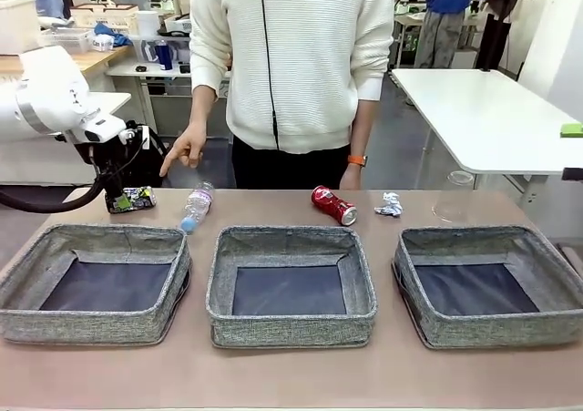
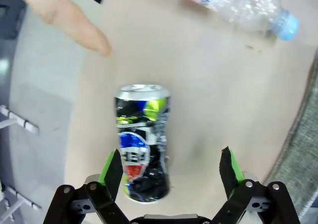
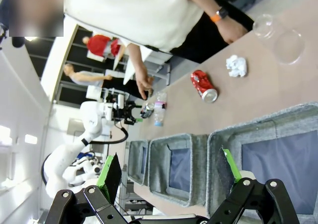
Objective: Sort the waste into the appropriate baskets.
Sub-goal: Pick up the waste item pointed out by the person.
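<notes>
- Left gripper hung spread over the dark can, far left.
- Can looked dented, light, probably slippery; grip across its middle.

The dark multicoloured metal can shines glossy; the clear plastic bottle is crinkled; three grey woven cloth baskets look rough; the beige tabletop is smooth, matt.
</notes>
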Action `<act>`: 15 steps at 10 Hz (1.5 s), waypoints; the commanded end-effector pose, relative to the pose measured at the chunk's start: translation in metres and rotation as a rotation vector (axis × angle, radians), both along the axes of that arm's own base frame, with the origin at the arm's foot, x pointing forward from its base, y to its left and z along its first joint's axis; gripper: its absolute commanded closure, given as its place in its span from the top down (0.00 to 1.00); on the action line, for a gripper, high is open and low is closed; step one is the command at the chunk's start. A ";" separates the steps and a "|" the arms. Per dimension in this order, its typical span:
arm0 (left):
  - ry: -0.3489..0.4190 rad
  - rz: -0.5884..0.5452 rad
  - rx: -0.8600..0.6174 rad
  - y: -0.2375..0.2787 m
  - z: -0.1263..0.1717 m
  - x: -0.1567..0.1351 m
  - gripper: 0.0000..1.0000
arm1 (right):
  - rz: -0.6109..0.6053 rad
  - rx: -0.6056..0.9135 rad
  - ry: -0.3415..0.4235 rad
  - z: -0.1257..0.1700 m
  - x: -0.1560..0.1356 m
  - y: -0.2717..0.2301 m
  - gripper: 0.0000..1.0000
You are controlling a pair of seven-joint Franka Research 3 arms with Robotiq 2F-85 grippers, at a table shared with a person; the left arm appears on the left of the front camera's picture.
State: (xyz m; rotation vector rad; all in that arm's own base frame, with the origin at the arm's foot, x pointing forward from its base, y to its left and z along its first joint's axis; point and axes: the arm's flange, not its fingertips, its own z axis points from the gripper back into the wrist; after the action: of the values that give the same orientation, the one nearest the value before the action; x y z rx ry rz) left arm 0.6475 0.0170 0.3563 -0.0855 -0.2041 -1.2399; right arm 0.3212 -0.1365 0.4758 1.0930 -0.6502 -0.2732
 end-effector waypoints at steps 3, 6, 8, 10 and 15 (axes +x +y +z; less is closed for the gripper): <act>-0.007 0.011 -0.070 0.006 0.002 0.035 1.00 | 0.002 0.002 -0.037 0.000 0.004 0.000 1.00; 0.030 0.038 -0.032 0.008 -0.019 0.048 1.00 | 0.002 0.002 -0.037 0.000 0.004 0.000 1.00; 0.082 0.048 -0.026 0.012 -0.038 0.053 1.00 | 0.002 0.002 -0.037 0.000 0.004 0.000 1.00; 0.140 0.050 -0.044 0.014 -0.043 0.053 1.00 | 0.002 0.002 -0.037 0.000 0.004 0.000 1.00; 0.145 0.033 -0.035 0.010 -0.038 0.049 0.00 | 0.002 0.002 -0.037 0.000 0.004 0.000 1.00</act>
State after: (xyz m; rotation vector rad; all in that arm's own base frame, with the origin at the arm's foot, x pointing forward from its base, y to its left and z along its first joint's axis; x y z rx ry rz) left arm 0.6929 0.0262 0.3133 -0.2141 -0.1054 -1.1976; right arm 0.3210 -0.1368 0.4757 1.0936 -0.6502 -0.2725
